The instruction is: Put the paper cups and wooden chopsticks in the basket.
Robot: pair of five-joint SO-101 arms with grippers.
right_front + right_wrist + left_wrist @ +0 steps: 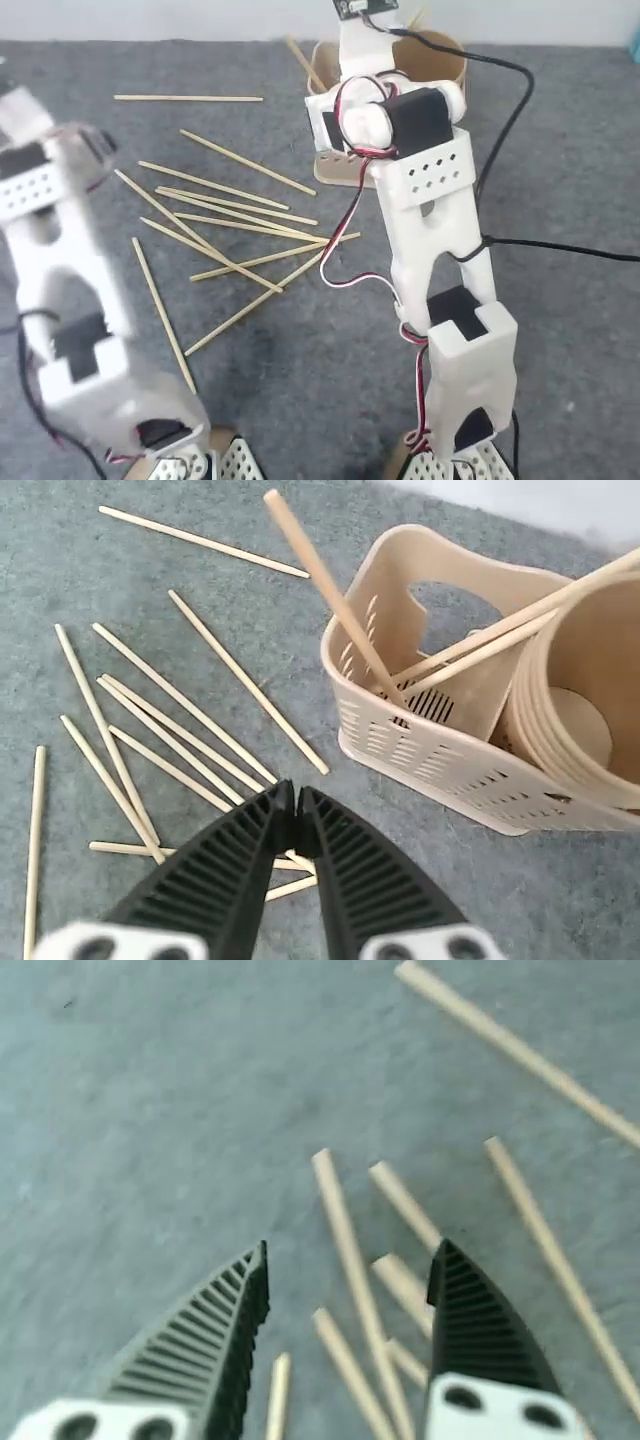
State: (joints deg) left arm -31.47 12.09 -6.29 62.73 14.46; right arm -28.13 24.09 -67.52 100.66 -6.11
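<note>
- The right gripper (295,805) is pressed together with nothing between its jaws. It hangs just beside the basket (430,745), on the side that faces the loose sticks. Judgement: it carries no load and is free for another pick.
- The left gripper (350,1285) is spread and sits well apart from the basket, low over the ends of several wooden chopsticks (345,1245). Several sticks lie below the jaws. Judgement: this stance suits going down to those sticks.
- Basket contents, first part: a nested stack of paper cups (600,650) fills one end.
- Basket contents, second part: at least three sticks (337,600) lean in the other end, with their tips above the rim. Judgement: they lean because they are longer than the basket is deep.
- Outside the basket, loose sticks (248,682) lie crossed over one another on the grey mat (560,900), from near the basket to well apart from it. Judgement: the cups are done and most sticks are left to do.
</note>
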